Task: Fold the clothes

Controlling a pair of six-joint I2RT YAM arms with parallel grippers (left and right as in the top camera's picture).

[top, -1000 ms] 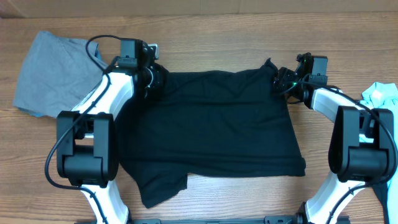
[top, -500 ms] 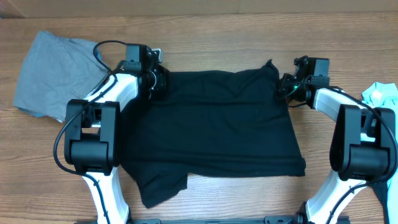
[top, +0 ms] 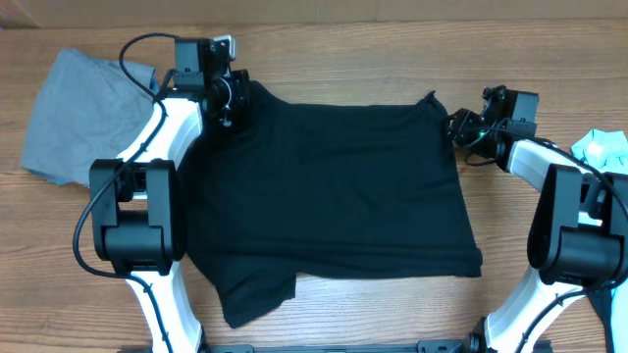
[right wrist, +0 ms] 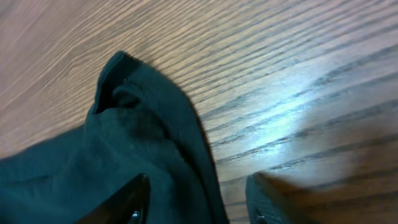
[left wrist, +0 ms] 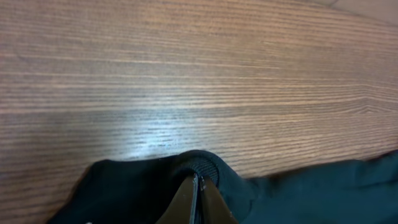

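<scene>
A large black shirt (top: 334,196) lies spread across the middle of the wooden table, one sleeve sticking out at the near left. My left gripper (top: 231,96) is at its far-left corner. In the left wrist view the left gripper (left wrist: 198,182) is shut on the ribbed edge of the black shirt (left wrist: 124,193), which is raised a little off the wood. My right gripper (top: 459,127) is at the far-right corner. There the right gripper (right wrist: 198,199) stands open, one finger over the black shirt (right wrist: 124,137) and the other over bare wood, straddling the cloth's edge.
A grey garment (top: 78,113) lies crumpled at the far left, just beyond my left arm. A light-blue garment (top: 601,152) shows at the right edge behind my right arm. Bare wood (top: 343,59) runs along the far side of the shirt.
My left gripper has pulled the shirt's far-left corner up and outward, stretching the far edge flatter. My right gripper has shifted slightly right, and the far-right corner has settled on the table.
</scene>
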